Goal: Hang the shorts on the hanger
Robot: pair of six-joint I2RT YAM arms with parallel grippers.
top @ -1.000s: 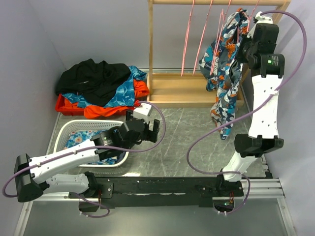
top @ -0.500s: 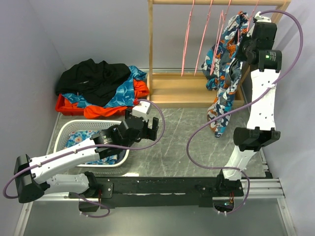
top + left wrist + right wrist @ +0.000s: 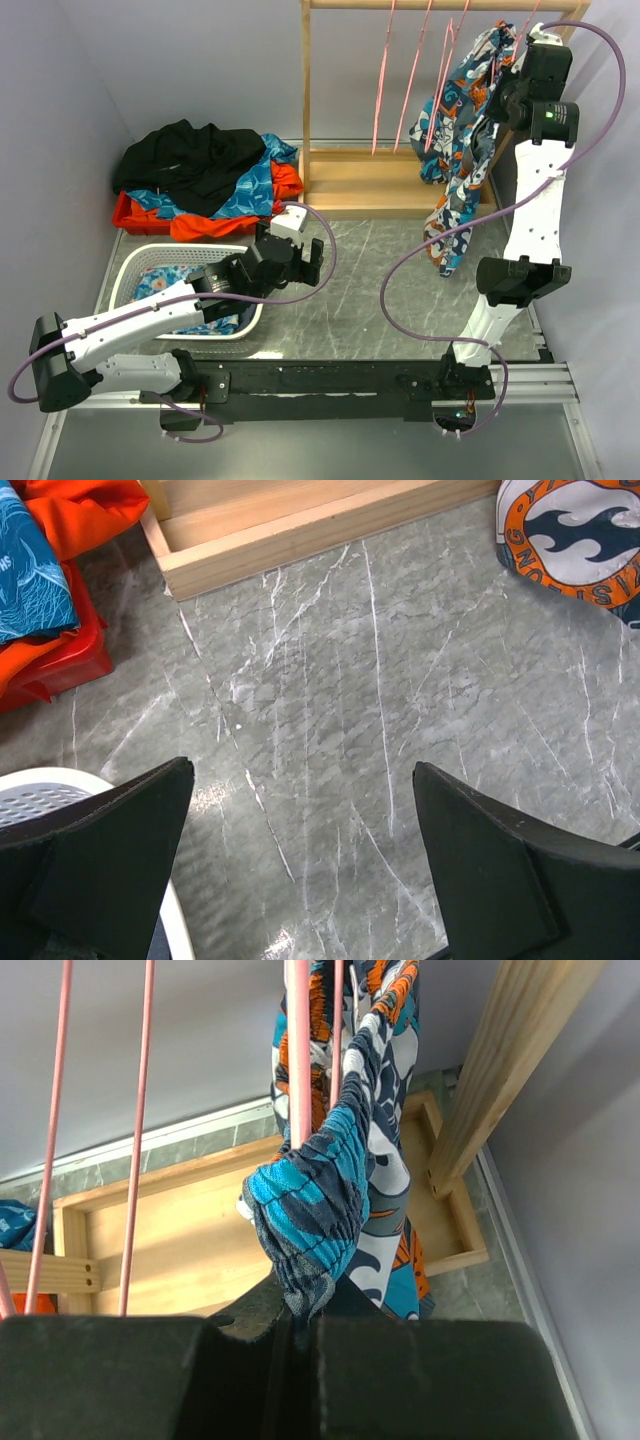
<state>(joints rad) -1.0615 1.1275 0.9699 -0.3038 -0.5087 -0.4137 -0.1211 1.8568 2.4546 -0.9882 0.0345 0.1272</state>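
At upper right of the top view, the right gripper (image 3: 297, 1332) is up at the rack (image 3: 390, 185); fingers pressed together, pinching a bunched elastic edge of the shorts (image 3: 455, 150); the wrist view shows the cloth running down into the closed seam between them. Shorts hang as a long drape from the top rail area down towards the rack's base; lower end is off the table (image 3: 370, 290). Hanger (image 3: 299, 1060) is a pink wire passing straight through the gathered cloth, touching it; how much cloth sits over it, cannot tell. Other pink hangers (image 3: 383, 75) hang to the left of it on the same rail, apart from the shorts; a wooden post (image 3: 500, 1060) stands just right of the shorts, close to the gripper.

Lower left: left gripper (image 3: 302, 770) over bare table, fingers spread wide, nothing between them; it sits just beside the white basket (image 3: 135, 275), which holds printed cloth. Behind the basket, against the back wall, is a pile: black garment (image 3: 190, 155) on top, blue cloth (image 3: 250, 185) and orange cloth (image 3: 150, 215) under it, touching the rack's left side.
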